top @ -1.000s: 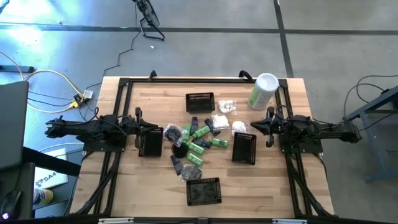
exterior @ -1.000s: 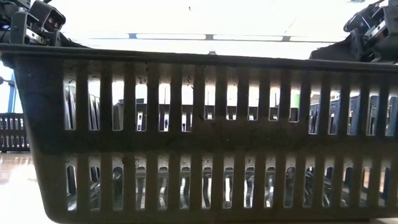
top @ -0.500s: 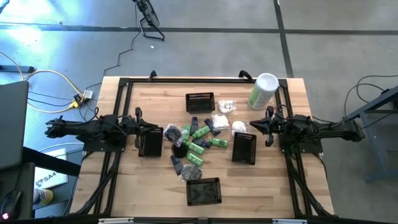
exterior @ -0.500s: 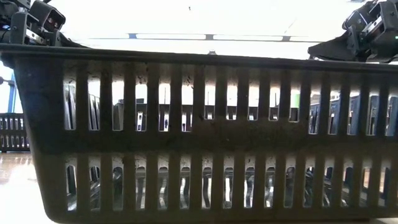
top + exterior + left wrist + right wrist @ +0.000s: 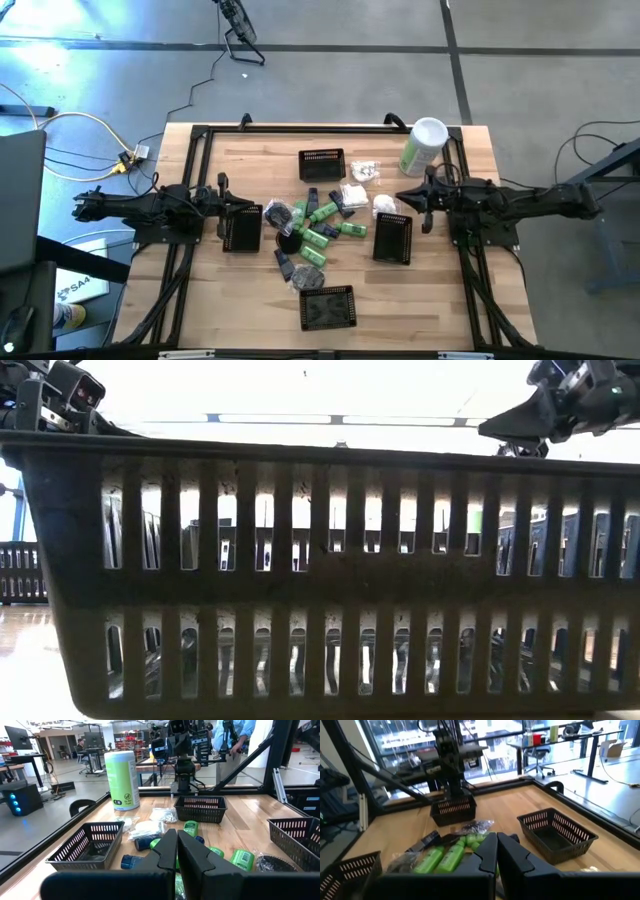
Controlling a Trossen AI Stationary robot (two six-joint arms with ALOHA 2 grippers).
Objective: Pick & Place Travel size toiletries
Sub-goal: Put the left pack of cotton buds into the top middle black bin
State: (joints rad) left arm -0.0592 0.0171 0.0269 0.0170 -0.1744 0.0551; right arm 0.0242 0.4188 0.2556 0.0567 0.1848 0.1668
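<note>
Hovering above the desk (image 5: 250, 160), the right gripper (image 5: 405, 198) has its jaws pressed together with nothing between them, poised just over the white packets (image 5: 354, 194) and the rim of a black basket (image 5: 392, 240). The left gripper (image 5: 252, 208) likewise shows jaws closed and empty, above another basket (image 5: 241, 232). The green bottles (image 5: 318, 238) and dark tubes (image 5: 284, 264) lie scattered mid-desk, between the two grippers, apart from both.

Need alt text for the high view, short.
Overhead: green, white and dark travel size toiletries lie piled mid-table among four black mesh baskets. The left gripper and right gripper, both shut, flank the pile; a pale-green canister stands at the back right.
</note>
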